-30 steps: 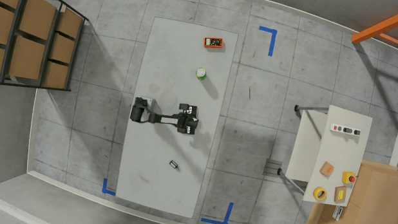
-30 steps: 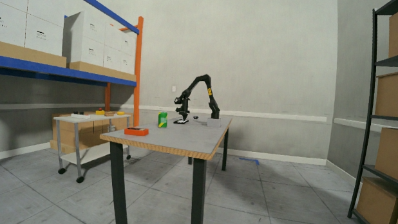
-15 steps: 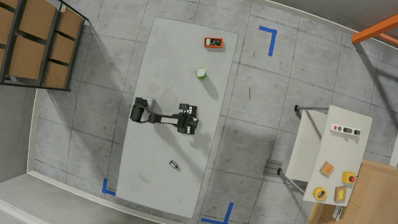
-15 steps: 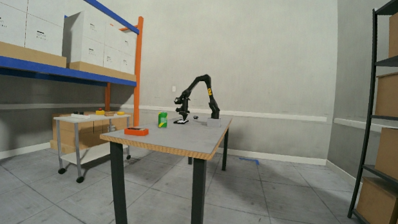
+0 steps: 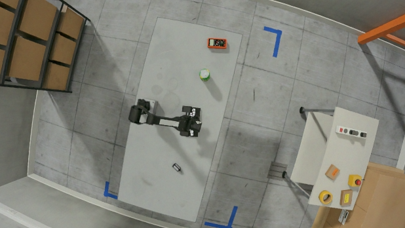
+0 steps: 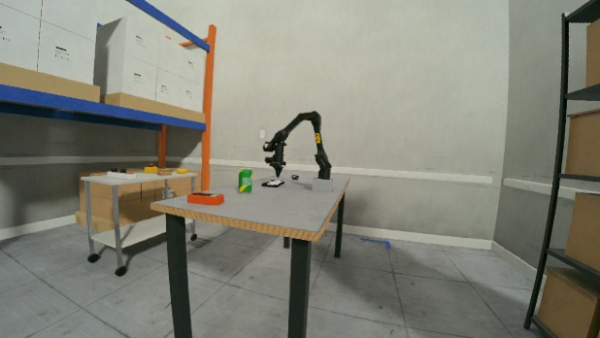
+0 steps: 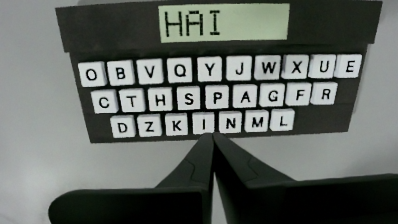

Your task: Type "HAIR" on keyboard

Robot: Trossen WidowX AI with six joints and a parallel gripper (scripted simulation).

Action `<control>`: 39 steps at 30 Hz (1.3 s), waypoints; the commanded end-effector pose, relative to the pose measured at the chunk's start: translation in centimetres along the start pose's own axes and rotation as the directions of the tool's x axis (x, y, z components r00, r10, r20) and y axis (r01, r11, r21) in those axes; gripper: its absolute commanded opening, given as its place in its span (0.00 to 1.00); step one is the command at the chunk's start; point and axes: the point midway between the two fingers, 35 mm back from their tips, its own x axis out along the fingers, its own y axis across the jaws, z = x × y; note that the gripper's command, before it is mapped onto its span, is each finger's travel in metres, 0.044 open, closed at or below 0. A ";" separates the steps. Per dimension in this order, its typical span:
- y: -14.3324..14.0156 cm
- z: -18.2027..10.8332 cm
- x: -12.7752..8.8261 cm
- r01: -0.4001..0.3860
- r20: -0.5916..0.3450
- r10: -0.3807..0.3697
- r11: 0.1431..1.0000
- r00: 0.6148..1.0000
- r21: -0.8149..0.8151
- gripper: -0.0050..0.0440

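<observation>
A black keyboard [image 7: 222, 75] with white letter keys lies on the grey table; its green display [image 7: 224, 22] reads "HAI". My gripper [image 7: 211, 140] is shut and empty, its joined fingertips hovering at the keyboard's front edge, just below the I key [image 7: 203, 122]. The R key [image 7: 325, 93] is at the right end of the middle row. From above, the arm [image 5: 164, 119] reaches over the keyboard and hides most of it. In the side view the gripper [image 6: 278, 174] points down a little above the keyboard [image 6: 273, 185].
A green can [image 5: 204, 75] and an orange box [image 5: 217, 42] stand on the table beyond the keyboard. A small black object [image 5: 176, 167] lies toward the other end. A white cart [image 5: 337, 157] with small items stands off the table.
</observation>
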 end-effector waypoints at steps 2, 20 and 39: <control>-2.1 1.0 -0.2 0.008 0.012 -0.008 1.000 1.000 0.006 0.00; -8.3 1.4 1.7 -0.003 -0.016 0.003 1.000 1.000 -0.003 0.00; -8.2 1.3 3.5 -0.003 -0.016 0.003 1.000 1.000 -0.003 0.00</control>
